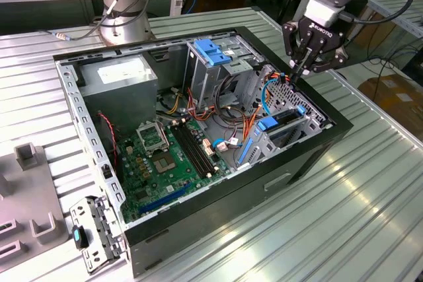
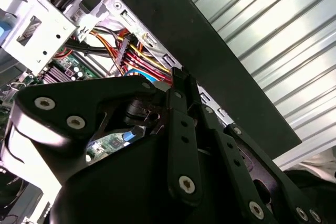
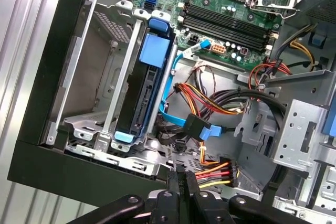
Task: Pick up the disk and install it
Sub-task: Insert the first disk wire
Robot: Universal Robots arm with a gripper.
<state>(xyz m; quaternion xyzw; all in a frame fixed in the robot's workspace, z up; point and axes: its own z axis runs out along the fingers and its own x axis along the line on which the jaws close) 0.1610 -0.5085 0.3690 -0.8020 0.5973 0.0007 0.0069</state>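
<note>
The disk (image 3: 146, 90) stands on edge in the metal bay (image 3: 100, 77) at the corner of the open computer case (image 1: 310, 156), its blue rails showing at both ends; in the exterior view it sits near the case wall on that view's right (image 1: 285, 118). It looks seated, or very nearly so.

The pincer (image 1: 299, 70) hangs above the case rim beside the bay, fingers drawn nearly together, and most likely holds something thin. In the first wrist view its closed tips (image 3: 184, 182) sit over the cable bundle (image 3: 210, 171), apart from the disk.

Judgement: the work stands at the final seating or release. Any push should bear squarely on the blue rail end (image 3: 157, 51), straight along the bay, so the disk does not cock in its guides.

Clearances are tight. The black case wall (image 3: 63, 166) lies just beside the bay on one side; the blue data cable (image 3: 173, 103) and the red and yellow power leads (image 3: 199, 95) crowd the other. Open room lies upward, out of the case, and over the ribbed tabletop (image 1: 370, 183).
</note>
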